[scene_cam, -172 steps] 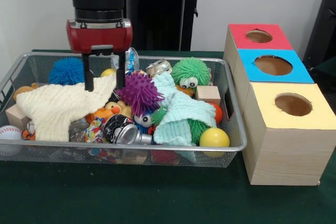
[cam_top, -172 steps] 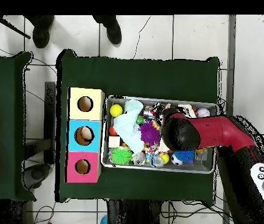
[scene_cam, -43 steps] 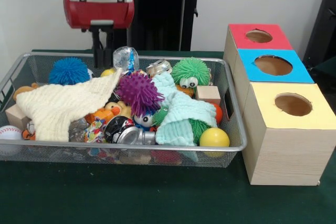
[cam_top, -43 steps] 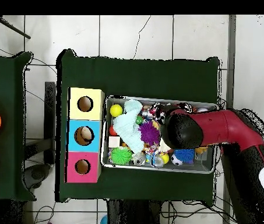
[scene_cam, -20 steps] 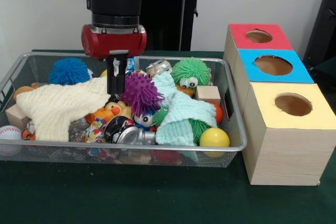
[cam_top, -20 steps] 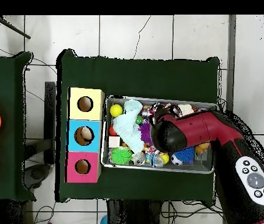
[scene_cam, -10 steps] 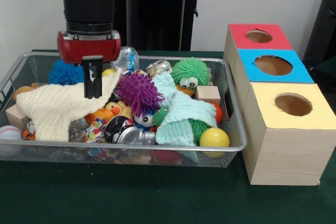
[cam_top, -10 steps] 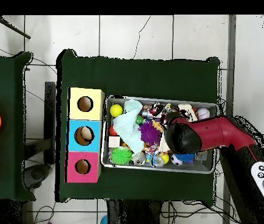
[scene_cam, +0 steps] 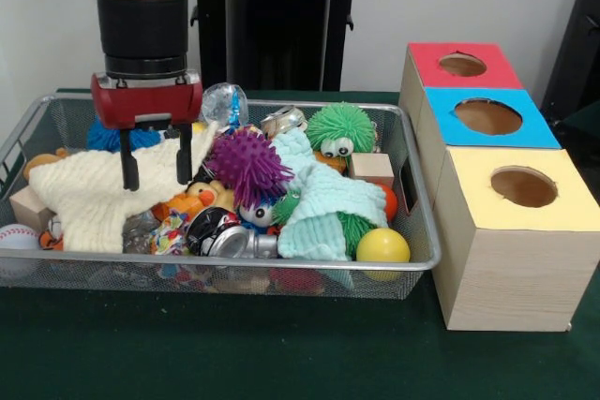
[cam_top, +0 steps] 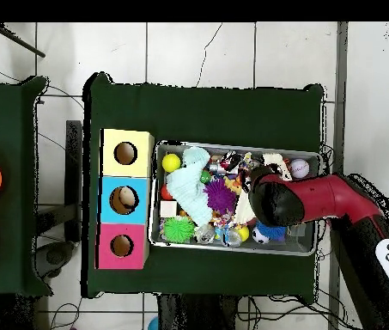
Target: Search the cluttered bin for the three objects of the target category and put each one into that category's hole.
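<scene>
1. Progress looks nil: you can see nothing in the three holes, and the wire bin (scene_cam: 417,231) remains crowded.
2. Gripper (scene_cam: 156,168) hangs released, fingers spread over the cream cloth (scene_cam: 94,196) at the bin's nine o'clock.
3. All three targets remain for you; category unclear.

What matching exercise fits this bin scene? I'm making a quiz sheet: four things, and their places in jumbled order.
Things:
1. purple spiky ball
2. plain yellow ball
3. cream knitted cloth
4. white baseball

Places:
A. front corner of the wire mesh bin nearest the yellow-topped wooden box
B. under the open gripper
C. bin's middle, on top of the pile
D. front corner farthest from the boxes

Pairs: 1-C, 2-A, 3-B, 4-D
</scene>
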Available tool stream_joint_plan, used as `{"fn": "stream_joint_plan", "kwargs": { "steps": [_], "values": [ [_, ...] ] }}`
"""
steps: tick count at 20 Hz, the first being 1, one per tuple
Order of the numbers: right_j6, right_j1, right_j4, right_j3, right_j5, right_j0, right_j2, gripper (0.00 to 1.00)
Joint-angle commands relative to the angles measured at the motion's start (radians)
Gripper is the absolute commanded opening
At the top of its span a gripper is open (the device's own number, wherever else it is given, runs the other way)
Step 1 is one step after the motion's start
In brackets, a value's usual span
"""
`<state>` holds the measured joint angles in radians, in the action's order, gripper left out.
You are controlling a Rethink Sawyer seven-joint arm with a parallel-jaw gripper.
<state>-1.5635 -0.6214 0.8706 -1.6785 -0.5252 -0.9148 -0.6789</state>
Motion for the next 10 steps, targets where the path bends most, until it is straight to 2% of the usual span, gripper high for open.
{"fn": "stream_joint_plan", "kwargs": {
  "steps": [1,10],
  "values": [
    [0.245,0.053,0.067,0.048,0.033,-0.007,-0.08,1.0],
    [0.212,0.07,0.096,0.051,0.068,-0.009,-0.084,1.0]
  ]
}}
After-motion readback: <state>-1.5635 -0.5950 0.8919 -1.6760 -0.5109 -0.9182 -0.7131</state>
